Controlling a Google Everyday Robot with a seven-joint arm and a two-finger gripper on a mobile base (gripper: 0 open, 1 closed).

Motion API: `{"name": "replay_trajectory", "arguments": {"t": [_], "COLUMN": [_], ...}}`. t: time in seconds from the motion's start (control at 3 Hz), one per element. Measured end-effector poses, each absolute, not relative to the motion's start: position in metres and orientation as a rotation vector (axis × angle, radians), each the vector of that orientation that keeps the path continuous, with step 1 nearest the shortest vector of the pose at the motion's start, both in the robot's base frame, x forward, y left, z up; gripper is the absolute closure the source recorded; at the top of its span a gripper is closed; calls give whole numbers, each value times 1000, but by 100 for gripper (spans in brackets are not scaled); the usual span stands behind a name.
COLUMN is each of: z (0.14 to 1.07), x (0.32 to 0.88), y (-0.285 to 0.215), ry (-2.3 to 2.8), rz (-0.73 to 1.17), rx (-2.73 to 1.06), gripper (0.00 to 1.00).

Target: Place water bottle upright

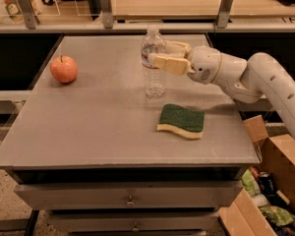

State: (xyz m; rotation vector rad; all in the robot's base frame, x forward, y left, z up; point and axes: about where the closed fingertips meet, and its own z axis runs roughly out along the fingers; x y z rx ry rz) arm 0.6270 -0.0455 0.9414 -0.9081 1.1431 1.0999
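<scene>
The water bottle (153,77) stands upright on the grey table (88,127), right of centre and toward the back. It is clear and ribbed, with a white cap. My gripper (157,54) reaches in from the right and its tan fingers (171,64) are opening around the bottle's upper body, at the label band. The white arm (246,77) stretches off to the right edge.
A red apple (64,69) sits at the table's left. A green-and-yellow sponge (182,120) lies just in front of the bottle. An open cardboard box (275,181) with clutter stands on the floor at the right. A railing (137,26) runs behind the table.
</scene>
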Motion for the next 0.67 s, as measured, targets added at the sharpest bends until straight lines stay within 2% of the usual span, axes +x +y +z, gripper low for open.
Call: {"name": "replay_trajectory", "arguments": {"t": [0.67], "z": [941], "x": [631], "y": [-45], "ry": [1032], "rz": [1106], "rx": [-915], "gripper": [13]}}
